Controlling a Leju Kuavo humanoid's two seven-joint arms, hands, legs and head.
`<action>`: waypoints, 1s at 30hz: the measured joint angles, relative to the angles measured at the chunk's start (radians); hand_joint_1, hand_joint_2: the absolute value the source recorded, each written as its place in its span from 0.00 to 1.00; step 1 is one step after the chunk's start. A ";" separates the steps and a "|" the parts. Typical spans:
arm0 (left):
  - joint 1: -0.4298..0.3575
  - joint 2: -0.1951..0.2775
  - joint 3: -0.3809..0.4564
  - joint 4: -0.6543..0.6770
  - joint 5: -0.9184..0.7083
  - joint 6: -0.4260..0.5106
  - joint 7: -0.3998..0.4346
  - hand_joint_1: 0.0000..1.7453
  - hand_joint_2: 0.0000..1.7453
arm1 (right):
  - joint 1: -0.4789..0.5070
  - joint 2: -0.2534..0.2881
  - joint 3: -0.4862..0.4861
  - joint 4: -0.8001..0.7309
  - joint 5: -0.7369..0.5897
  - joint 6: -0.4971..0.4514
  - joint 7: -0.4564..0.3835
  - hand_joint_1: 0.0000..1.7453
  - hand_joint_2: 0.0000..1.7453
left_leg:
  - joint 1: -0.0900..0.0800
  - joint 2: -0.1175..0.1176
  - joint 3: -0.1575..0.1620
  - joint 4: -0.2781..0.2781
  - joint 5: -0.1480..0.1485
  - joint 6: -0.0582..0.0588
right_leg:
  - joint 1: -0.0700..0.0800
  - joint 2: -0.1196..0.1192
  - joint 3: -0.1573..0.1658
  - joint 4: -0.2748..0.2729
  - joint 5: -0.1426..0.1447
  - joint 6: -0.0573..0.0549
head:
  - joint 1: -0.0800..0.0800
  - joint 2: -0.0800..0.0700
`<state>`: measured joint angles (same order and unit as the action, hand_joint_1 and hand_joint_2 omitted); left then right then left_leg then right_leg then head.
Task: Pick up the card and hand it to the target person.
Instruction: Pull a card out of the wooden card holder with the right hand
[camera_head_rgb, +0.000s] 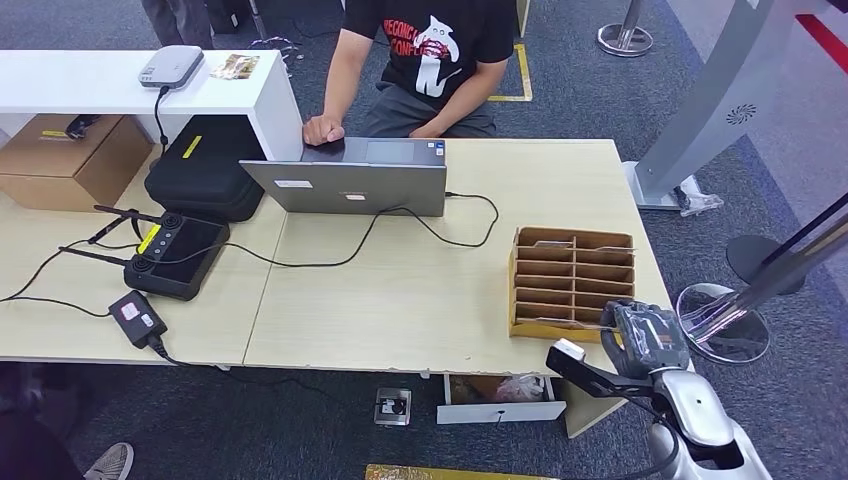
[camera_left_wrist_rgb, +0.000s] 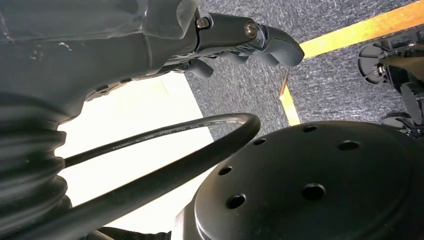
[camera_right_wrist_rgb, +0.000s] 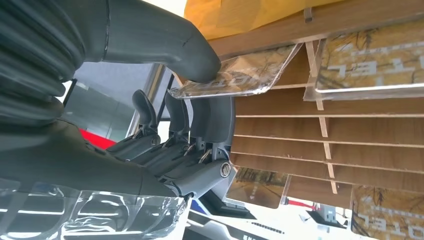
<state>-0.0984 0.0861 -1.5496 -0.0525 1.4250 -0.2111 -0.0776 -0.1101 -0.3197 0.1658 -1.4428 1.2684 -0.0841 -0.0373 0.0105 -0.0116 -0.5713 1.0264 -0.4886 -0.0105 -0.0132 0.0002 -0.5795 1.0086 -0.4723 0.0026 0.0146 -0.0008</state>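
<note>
While the right hand reaches the wooden card rack at the table's four o'clock, its thumb presses a card against the fingers beneath, pinching it at a slot. Card lettering is unreadable; the seated person's black T-shirt, at twelve o'clock, shows partial red lettering. Hanging beside the table, the left hand has its fingers extended, holding nothing.

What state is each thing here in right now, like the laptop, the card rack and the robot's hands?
Laptop: lid open, cable plugged in, a person's hand at it.
Card rack: standing on the table, some slots holding cards.
Card: sticking out of its slot, right hand's thumb on it.
Right hand: at the rack, thumb and fingers around the card's end.
Left hand: fingers extended, holding nothing.
Drawer: open.
</note>
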 joint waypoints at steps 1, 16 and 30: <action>0.001 -0.001 0.000 0.000 0.003 -0.001 -0.001 0.00 1.00 | 0.008 0.000 -0.002 -0.007 -0.003 -0.004 0.000 0.75 1.00 | 0.000 0.000 0.000 0.000 0.000 0.000 | 0.000 0.000 0.000 0.000 0.000 0.000 | 0.000 0.000; 0.006 -0.009 0.000 0.011 0.016 -0.008 0.000 0.00 1.00 | 0.122 0.004 -0.073 -0.145 0.013 -0.052 -0.007 0.81 1.00 | 0.000 0.000 0.000 0.000 0.000 0.000 | 0.000 0.000 0.000 0.000 0.000 0.000 | 0.000 0.000; 0.000 -0.008 0.000 0.011 -0.032 -0.004 0.000 0.00 1.00 | 0.007 0.029 -0.107 -0.139 -0.089 -0.242 -0.114 0.83 1.00 | 0.000 0.000 0.000 0.000 0.000 0.000 | 0.000 0.001 0.000 0.000 0.000 0.000 | 0.000 0.000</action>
<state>-0.0985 0.0781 -1.5496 -0.0420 1.3934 -0.2152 -0.0778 -0.1032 -0.2911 0.0587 -1.5820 1.1797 -0.3258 -0.1511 0.0104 -0.0111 -0.5712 1.0264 -0.4884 -0.0105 -0.0133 0.0010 -0.5793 1.0087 -0.4719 0.0023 0.0145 -0.0008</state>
